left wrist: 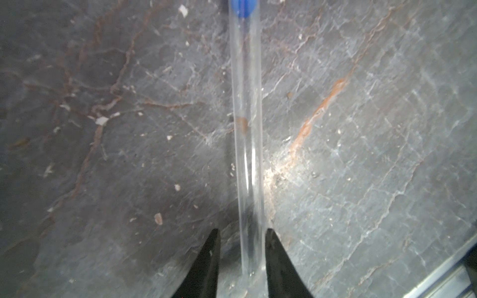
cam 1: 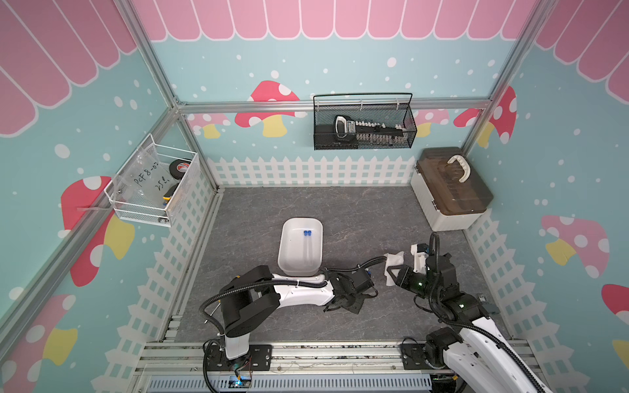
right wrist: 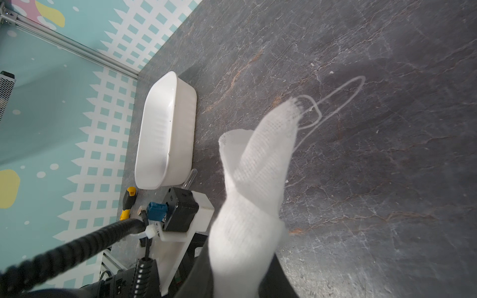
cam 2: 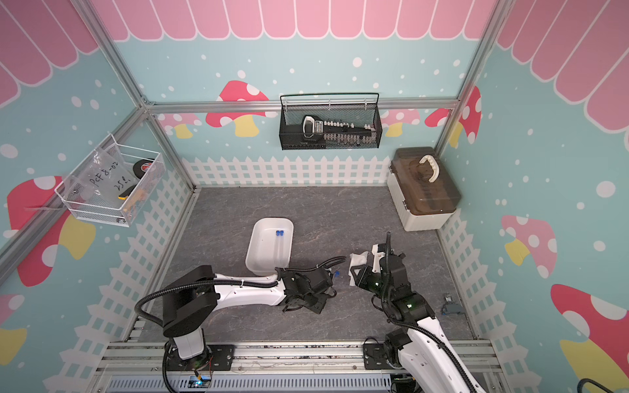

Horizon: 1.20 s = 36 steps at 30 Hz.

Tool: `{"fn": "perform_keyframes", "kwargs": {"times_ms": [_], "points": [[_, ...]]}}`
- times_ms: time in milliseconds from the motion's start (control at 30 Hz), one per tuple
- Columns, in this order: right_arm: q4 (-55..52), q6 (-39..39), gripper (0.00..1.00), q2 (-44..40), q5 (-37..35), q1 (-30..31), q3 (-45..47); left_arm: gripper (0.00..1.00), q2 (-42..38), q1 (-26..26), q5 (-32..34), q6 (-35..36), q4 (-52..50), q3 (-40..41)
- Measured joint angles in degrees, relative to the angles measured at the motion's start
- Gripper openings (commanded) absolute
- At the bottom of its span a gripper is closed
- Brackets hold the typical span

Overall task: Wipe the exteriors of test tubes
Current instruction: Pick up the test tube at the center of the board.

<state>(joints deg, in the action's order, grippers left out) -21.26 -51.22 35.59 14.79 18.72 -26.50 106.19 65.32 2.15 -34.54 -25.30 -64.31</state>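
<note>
Holds open left gripper around closed end of capped tube (left wrist: 246, 103) on table (left wrist: 103, 154), clamps right gripper (cam 1: 391, 273) on white cloth (cam 1: 395, 259) nearby, with two more tubes (cam 1: 308, 245) lying in white tray (cam 1: 287, 251).

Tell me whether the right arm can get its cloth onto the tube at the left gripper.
Probably yes. The right gripper holds the cloth just beside the left gripper, with only bare tabletop between them. The tube lies on the table between the open fingers, uncovered along its length.
</note>
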Motion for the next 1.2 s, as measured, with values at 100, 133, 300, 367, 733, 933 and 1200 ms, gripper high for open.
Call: {"fn": "perform_keyframes", "kwargs": {"times_ms": [100, 133, 300, 367, 733, 933, 1200], "points": [[0.0, 0.0, 0.21, 0.0, 0.0, -0.1, 0.0, 0.31, 0.0, -0.2, 0.1, -0.4, 0.3, 0.2], [0.0, 0.0, 0.21, 0.0, 0.0, -0.1, 0.0, 0.31, -0.1, -0.4, 0.1, -0.6, 0.5, 0.4], [0.0, 0.0, 0.22, 0.0, 0.0, -0.1, 0.0, 0.31, -1.0, -1.8, 0.2, -1.3, 1.0, 1.7], [0.0, 0.0, 0.22, 0.2, 0.0, -0.1, 0.0, 0.31, -1.1, -2.0, 0.2, -1.3, 1.0, 1.7], [0.0, 0.0, 0.22, 0.4, 0.2, -0.3, 0.0, 0.33, -1.7, -3.6, 0.2, -1.4, 1.4, 2.6], [0.0, 0.0, 0.22, 0.4, 0.2, -0.3, 0.0, 0.34, -1.9, -4.5, 0.2, -1.7, 1.5, 2.8], [0.1, 0.0, 0.23, 0.4, 0.2, -0.3, 0.0, 0.34, -0.8, -2.9, 1.2, -0.3, -1.8, 0.7]]}}
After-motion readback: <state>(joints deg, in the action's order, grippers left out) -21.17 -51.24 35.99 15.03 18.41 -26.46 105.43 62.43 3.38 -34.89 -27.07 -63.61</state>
